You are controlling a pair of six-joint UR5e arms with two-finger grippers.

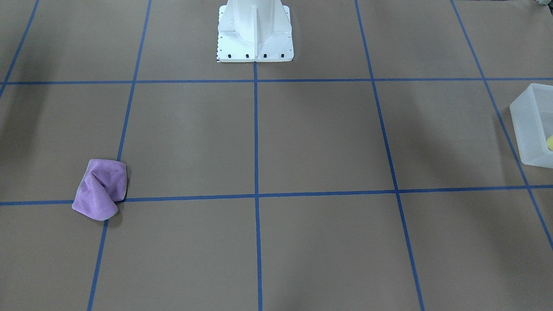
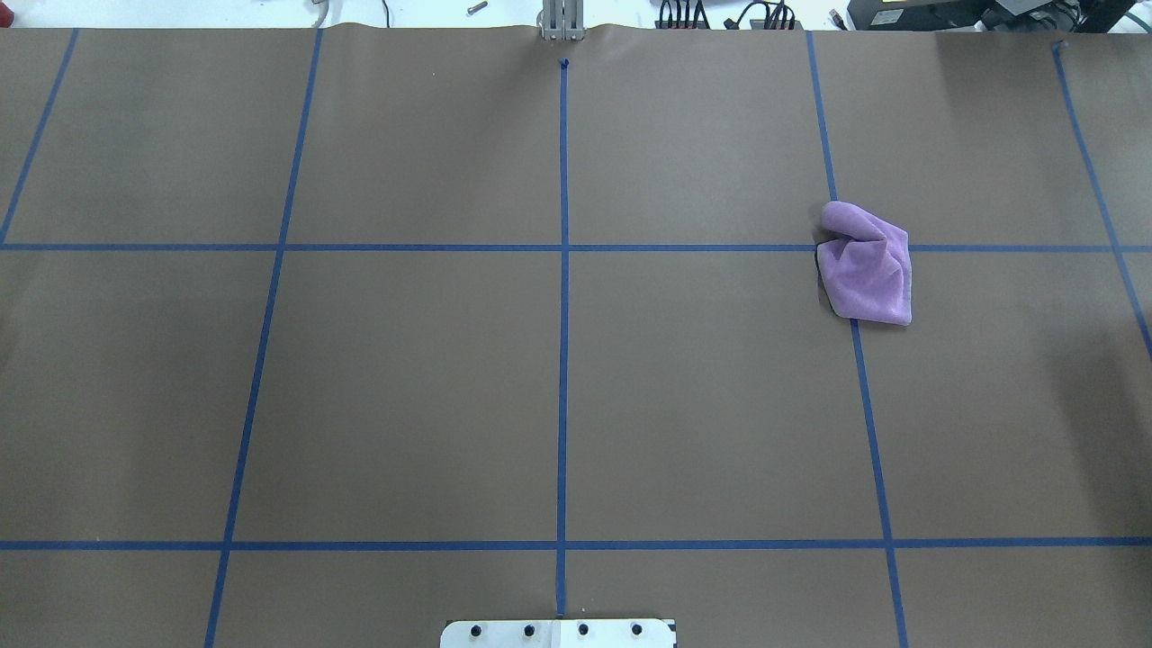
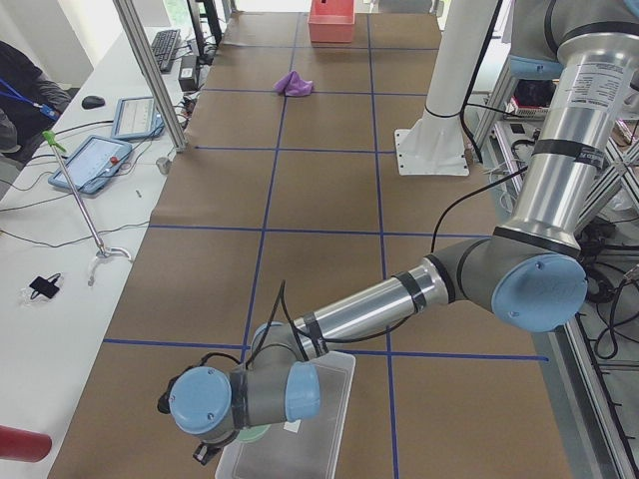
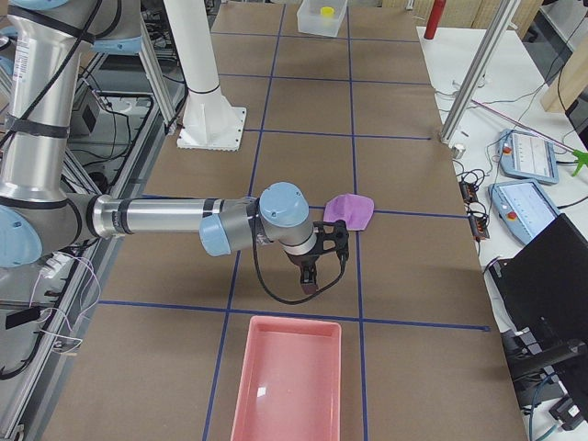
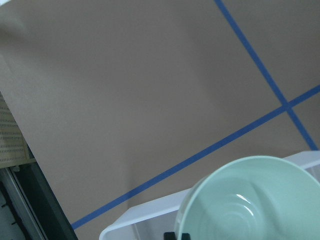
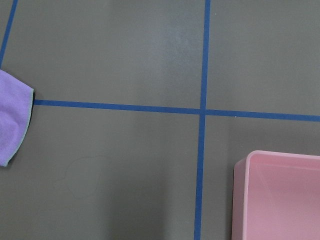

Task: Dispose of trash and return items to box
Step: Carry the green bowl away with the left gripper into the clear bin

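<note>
The left claw (image 5: 177,236) appeared clamped on the rim of the shallow pale mint-green bowl (image 5: 250,200), tilted over the frosted translucent white plastic bin (image 5: 142,219), which held the small yellow plastic cup (image 1: 550,142). Lowering the bowl inside the walls before release seemed wisest. Whether the right claw (image 4: 317,268) was apart or together could not be told.

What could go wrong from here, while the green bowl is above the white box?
1. The bowl hangs near the rim of the box, apparently pinched at its edge by the left end effector; released here, it might strike the wall and tip out.
2. The yellow cup already lies inside; the bowl could land on it.
</note>
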